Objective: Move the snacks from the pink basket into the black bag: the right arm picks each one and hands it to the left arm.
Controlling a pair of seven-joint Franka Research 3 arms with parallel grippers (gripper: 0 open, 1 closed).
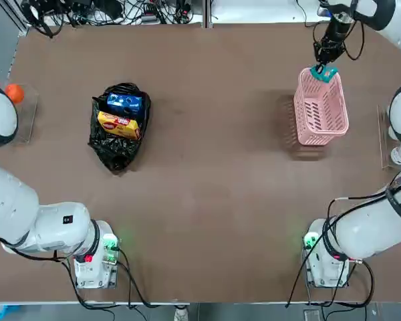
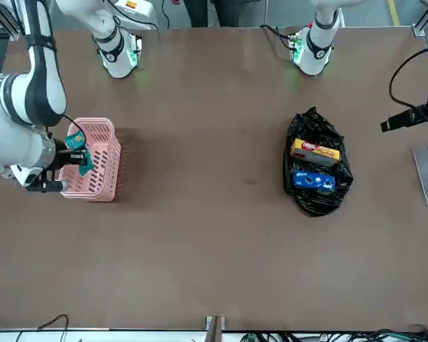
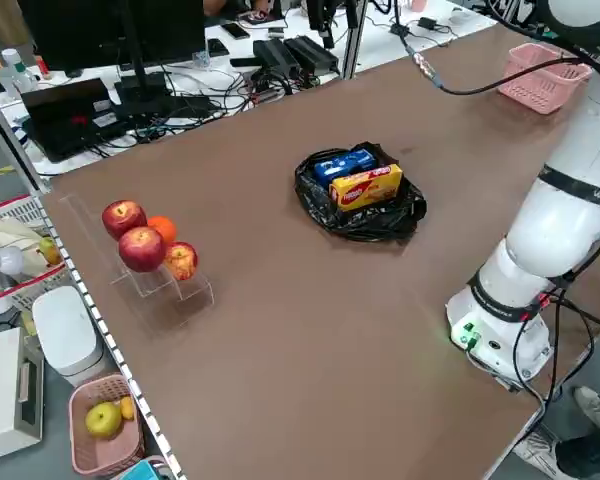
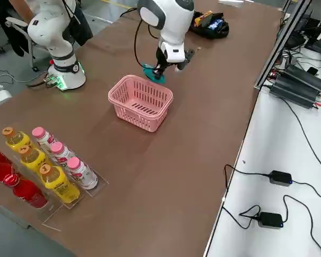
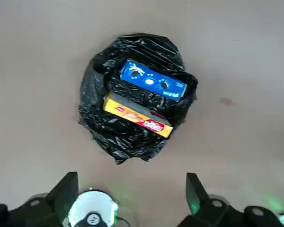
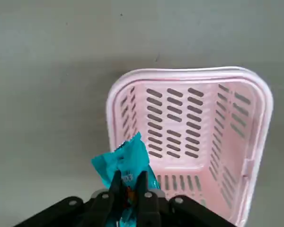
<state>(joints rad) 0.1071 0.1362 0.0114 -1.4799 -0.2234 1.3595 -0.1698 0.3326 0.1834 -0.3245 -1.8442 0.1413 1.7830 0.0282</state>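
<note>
Two right fingers [image 6: 129, 187] pinch a crinkly teal packet [image 6: 124, 163] above the slotted pink basket [image 6: 255, 94].

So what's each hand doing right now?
Left hand: open, empty, above the black bag.
Right hand: starting to open on the teal snack.

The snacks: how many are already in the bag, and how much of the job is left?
Two look done: the blue snack and the yellow snack lie in the black bag. In hand: the right gripper is starting to open on the teal snack, held above the pink basket, which looks empty. Left: pass it to the open left gripper above the bag, then drop it in.
</note>
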